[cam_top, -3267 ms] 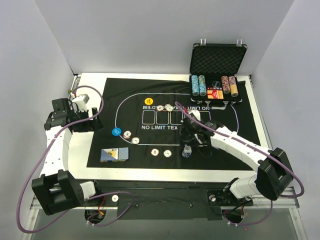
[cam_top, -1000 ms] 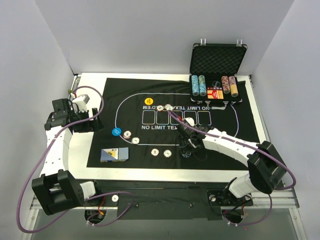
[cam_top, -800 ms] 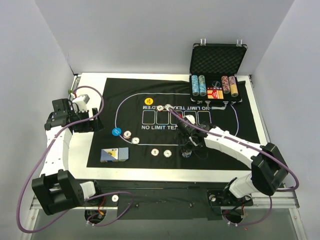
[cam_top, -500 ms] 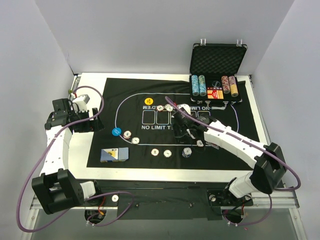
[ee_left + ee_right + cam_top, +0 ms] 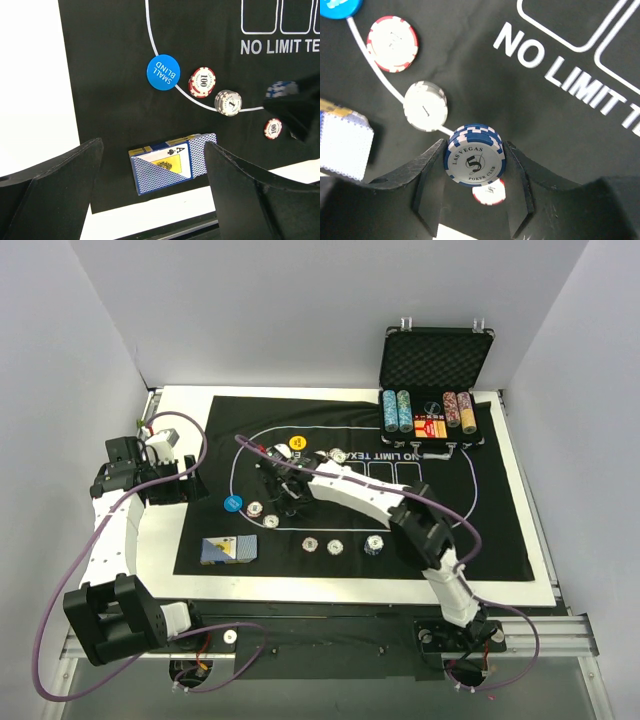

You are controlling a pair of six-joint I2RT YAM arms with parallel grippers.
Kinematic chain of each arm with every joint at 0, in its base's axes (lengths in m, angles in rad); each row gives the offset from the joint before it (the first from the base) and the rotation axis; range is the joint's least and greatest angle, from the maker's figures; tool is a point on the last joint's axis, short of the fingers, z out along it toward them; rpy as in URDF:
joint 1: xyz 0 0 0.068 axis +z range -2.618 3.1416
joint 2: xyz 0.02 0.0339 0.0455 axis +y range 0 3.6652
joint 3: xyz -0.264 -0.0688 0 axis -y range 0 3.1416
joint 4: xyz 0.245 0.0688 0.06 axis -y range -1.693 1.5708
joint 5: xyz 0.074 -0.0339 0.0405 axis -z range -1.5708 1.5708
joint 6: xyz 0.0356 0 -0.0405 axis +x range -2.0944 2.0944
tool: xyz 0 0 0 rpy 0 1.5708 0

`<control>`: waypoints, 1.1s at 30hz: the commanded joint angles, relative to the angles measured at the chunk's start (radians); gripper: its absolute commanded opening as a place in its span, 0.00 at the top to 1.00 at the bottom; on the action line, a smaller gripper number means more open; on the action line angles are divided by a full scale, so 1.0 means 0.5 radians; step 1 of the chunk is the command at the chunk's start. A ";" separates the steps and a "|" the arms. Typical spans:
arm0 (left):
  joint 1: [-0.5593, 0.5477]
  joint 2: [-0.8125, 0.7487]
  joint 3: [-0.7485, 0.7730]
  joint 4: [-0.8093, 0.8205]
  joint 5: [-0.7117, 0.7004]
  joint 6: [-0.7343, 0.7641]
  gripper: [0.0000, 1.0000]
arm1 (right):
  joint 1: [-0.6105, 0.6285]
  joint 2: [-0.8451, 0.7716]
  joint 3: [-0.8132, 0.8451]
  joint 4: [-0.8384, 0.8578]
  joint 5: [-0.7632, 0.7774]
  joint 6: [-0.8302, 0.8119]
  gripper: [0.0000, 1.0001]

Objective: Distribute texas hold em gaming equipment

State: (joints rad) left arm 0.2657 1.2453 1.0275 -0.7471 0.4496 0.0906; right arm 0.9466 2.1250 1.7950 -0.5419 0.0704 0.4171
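My right gripper [image 5: 278, 483] [image 5: 475, 162] is shut on a short stack of blue-and-white poker chips [image 5: 475, 159] marked 5, held above the left part of the mat. Below it lie a red-edged chip [image 5: 489, 192], a grey chip stack [image 5: 425, 106] [image 5: 271, 521] and a red-and-white chip [image 5: 392, 36] [image 5: 256, 508]. The blue small-blind disc [image 5: 233, 504] [image 5: 163, 72] sits just left of them, and the yellow disc [image 5: 297, 443] lies further back. A boxed deck of cards [image 5: 228, 550] [image 5: 172, 161] rests at the mat's near left corner. My left gripper [image 5: 170, 485] [image 5: 155, 200] hangs open and empty at the table's left side.
The black felt mat [image 5: 480, 530] covers the white table. More chips [image 5: 322, 545] and a small stack [image 5: 373, 545] lie along its near line, two chips [image 5: 331, 455] at the back. The open black case [image 5: 435, 360] with chip rows stands back right.
My right arm has swung left across the mat with the blue chips, from near the small stack to beside the small-blind disc. The left arm has not moved.
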 commanded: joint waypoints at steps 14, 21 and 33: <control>0.021 -0.003 0.034 0.086 0.061 0.030 0.07 | -0.071 0.551 0.705 -0.027 -0.006 0.009 0.77; 0.030 0.016 0.007 0.111 0.067 0.031 0.07 | -0.071 0.637 0.727 -0.018 -0.058 0.040 0.77; 0.033 0.016 -0.009 0.123 0.073 0.027 0.07 | -0.068 0.699 0.724 0.010 -0.122 0.138 0.59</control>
State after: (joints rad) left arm 0.2718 1.2537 1.0214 -0.7296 0.4618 0.0914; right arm 0.9104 2.4683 2.1509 -0.5194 0.0204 0.4641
